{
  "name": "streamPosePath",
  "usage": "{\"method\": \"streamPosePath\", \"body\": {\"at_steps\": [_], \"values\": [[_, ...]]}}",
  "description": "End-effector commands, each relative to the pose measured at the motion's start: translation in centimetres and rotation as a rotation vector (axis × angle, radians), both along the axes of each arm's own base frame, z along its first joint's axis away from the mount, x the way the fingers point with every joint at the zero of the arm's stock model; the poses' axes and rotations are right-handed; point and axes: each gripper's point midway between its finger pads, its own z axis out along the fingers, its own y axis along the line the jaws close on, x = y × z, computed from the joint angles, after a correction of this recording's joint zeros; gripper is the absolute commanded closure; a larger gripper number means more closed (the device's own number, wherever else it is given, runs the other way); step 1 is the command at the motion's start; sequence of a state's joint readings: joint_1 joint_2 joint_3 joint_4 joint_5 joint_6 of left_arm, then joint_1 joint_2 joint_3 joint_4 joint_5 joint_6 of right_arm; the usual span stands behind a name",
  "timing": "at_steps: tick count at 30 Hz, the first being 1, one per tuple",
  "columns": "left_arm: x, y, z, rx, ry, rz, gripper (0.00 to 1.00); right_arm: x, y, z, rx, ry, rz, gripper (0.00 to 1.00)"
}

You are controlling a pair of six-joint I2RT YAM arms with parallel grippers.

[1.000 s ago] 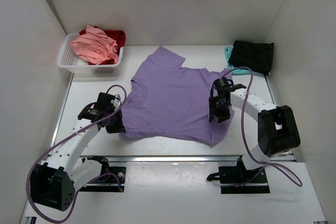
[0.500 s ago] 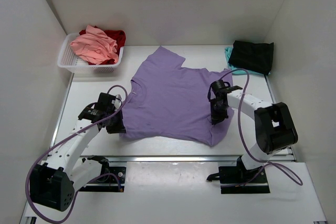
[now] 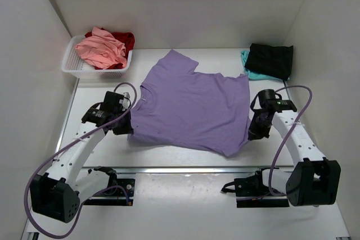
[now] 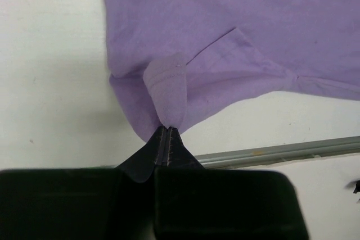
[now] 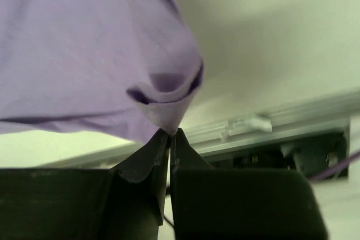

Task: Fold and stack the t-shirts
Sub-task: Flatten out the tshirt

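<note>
Shirt: lavender t-shirt [image 3: 191, 108] lies spread flat on the table [image 3: 219, 60], between both arms.
Left gripper [image 4: 167, 129]: pinching the shirt's near-left edge.
Right gripper [image 5: 170, 133]: clamped on its right edge, cloth bunched at the tips.

No readable text, label or number anywhere

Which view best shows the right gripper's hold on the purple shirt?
Right wrist view: the right gripper is shut on a fold of the purple shirt. The top view shows its place at the shirt's edge; the left wrist view misses it.
</note>
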State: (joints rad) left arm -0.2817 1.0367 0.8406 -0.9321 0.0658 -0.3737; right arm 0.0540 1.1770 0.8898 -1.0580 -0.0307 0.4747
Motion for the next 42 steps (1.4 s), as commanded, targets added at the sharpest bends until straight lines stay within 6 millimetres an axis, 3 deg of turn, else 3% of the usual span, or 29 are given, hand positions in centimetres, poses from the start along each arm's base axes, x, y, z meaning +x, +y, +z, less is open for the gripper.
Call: {"method": "streamPosePath", "body": {"at_steps": [1,6,10,13,15,18,21,24,25,27,28,31,32,33,34,36,37,38,39,40,41,42], "values": [[1.7,-0.4,1.8,0.020,-0.061,-0.029,1.00,-4.5,-0.2,-0.2,0.002,0.144,-0.100,1.00],[3.1,-0.9,2.4,0.044,-0.085,-0.046,1.00,-6.8,-0.1,-0.5,0.037,0.180,-0.176,1.00],[3.8,-1.4,3.3,0.042,-0.106,-0.065,1.00,-7.8,-1.6,-0.5,0.029,0.193,-0.245,1.00],[4.0,-1.0,3.7,0.068,-0.101,-0.045,1.00,-7.3,-2.7,-0.9,0.055,0.173,-0.296,1.00],[4.8,-0.5,5.0,0.093,-0.133,-0.024,1.00,-7.0,-3.0,-0.7,0.054,0.184,-0.305,1.00],[6.9,0.7,8.2,0.140,-0.214,0.040,1.00,-5.3,-4.0,1.2,-0.005,0.132,-0.337,1.00],[8.9,0.9,10.0,0.131,-0.257,0.082,1.00,-2.8,-5.7,3.3,-0.018,0.016,-0.439,1.00],[10.2,1.3,10.6,0.096,-0.259,0.133,1.00,-1.4,-7.1,4.9,-0.017,-0.071,-0.521,1.00],[10.6,1.7,11.2,0.083,-0.261,0.165,1.00,-0.5,-7.6,6.1,-0.045,-0.128,-0.518,1.00],[12.4,2.4,14.7,0.055,-0.354,0.214,1.00,2.2,-8.0,8.5,-0.059,-0.241,-0.469,1.00],[13.3,2.8,15.1,0.049,-0.362,0.238,1.00,2.9,-7.9,8.6,-0.053,-0.252,-0.455,1.00],[17.6,2.3,19.5,-0.015,-0.459,0.272,1.00,8.2,-6.8,8.0,0.001,-0.272,-0.326,1.00],[19.2,1.9,19.0,-0.041,-0.445,0.266,1.00,9.9,-6.7,9.1,-0.010,-0.316,-0.289,1.00],[21.3,1.4,20.0,-0.083,-0.465,0.272,1.00,12.3,-6.4,9.6,-0.003,-0.344,-0.243,1.00],[22.3,1.1,22.5,-0.113,-0.519,0.263,1.00,14.5,-6.4,9.5,-0.006,-0.364,-0.220,1.00],[25.1,1.0,25.6,-0.148,-0.600,0.256,1.00,19.5,-5.9,14.2,-0.002,-0.521,-0.131,1.00],[26.4,1.1,28.4,-0.171,-0.672,0.252,1.00,21.0,-5.6,14.2,0.001,-0.521,-0.105,1.00],[27.7,1.7,29.2,-0.170,-0.704,0.263,1.00,23.6,-5.5,17.1,-0.003,-0.602,-0.049,1.00],[27.9,2.0,33.0,-0.184,-0.803,0.264,1.00,25.1,-5.0,21.6,-0.002,-0.706,-0.015,1.00],[27.9,2.5,35.9,-0.171,-0.884,0.262,1.00,26.2,-4.2,22.4,-0.015,-0.721,0.032,1.00],[27.3,2.9,38.3,-0.146,-0.958,0.257,1.00,27.3,-3.7,26.2,-0.047,-0.825,0.076,1.00],[26.8,3.4,39.2,-0.119,-0.987,0.273,1.00,27.3,-3.8,29.0,-0.058,-0.893,0.068,1.00]]}}
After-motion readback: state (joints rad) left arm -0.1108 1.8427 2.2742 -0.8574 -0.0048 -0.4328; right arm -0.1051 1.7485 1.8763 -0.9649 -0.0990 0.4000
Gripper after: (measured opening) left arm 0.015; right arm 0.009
